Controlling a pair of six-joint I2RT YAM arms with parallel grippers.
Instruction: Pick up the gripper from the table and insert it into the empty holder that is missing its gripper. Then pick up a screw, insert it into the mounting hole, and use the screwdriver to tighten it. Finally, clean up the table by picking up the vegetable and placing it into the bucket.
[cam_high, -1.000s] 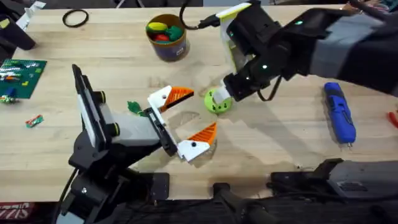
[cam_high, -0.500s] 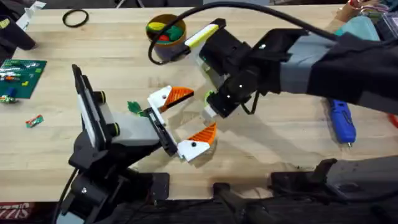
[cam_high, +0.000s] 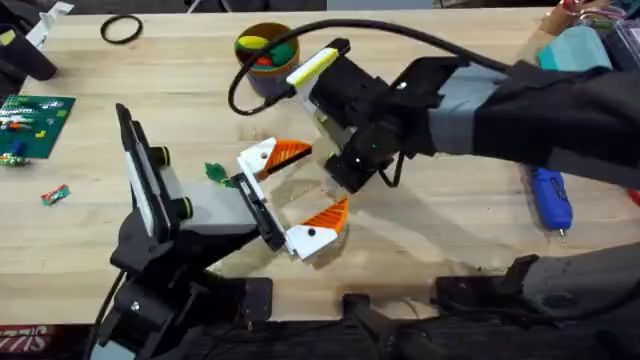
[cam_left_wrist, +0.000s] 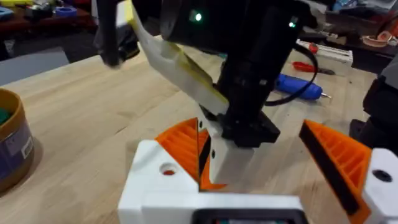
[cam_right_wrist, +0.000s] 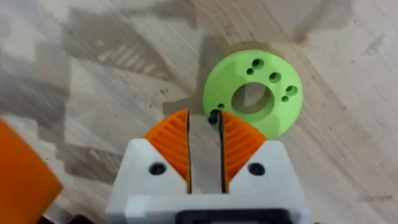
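Nearest me, the left gripper (cam_high: 295, 192) hung low over the table (cam_high: 450, 250) with its jaws wide apart and nothing between them. Just beyond it, the right arm had reached across to mid-table. In its wrist view the right gripper (cam_right_wrist: 204, 118) had its pads almost together, empty, at the near rim of the green ring (cam_right_wrist: 273, 124), which lay flat on the wood, or very close to it.

I took the ring for a printed plastic part: light, stiff and rather slick, with a wide bore and small holes around it. A pinch on so thin an edge looked liable to let it swivel or slip. I judged the surer hold to be one finger down the bore and one outside, across the wall.

The screwdriver (cam_high: 547, 195) lay well to the right, untouched. The bucket (cam_left_wrist: 12, 149) stood at the far side, left of the right arm, with coloured pieces already inside.
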